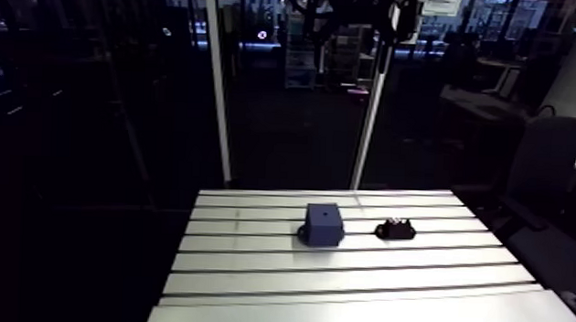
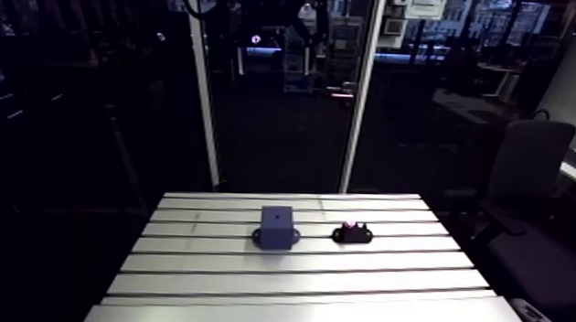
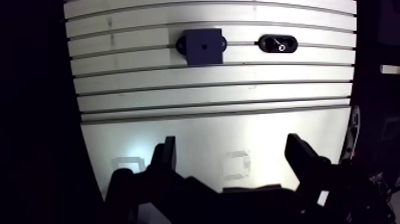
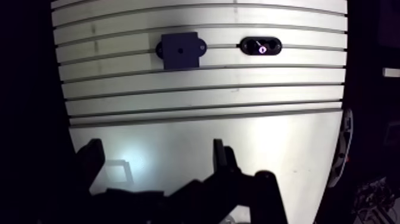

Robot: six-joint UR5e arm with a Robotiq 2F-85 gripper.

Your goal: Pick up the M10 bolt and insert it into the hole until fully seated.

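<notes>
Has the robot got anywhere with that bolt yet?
Nothing looks done yet. The bolt appears to sit in its black holder beside the blue block, whose hole is empty. The gripper hangs open and empty above the table, well short of both. Left: reach, grasp the bolt, carry it over and seat it.

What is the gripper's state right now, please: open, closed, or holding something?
Gripper: open, holding nothing. The bolt is well ahead of it on the table.
</notes>
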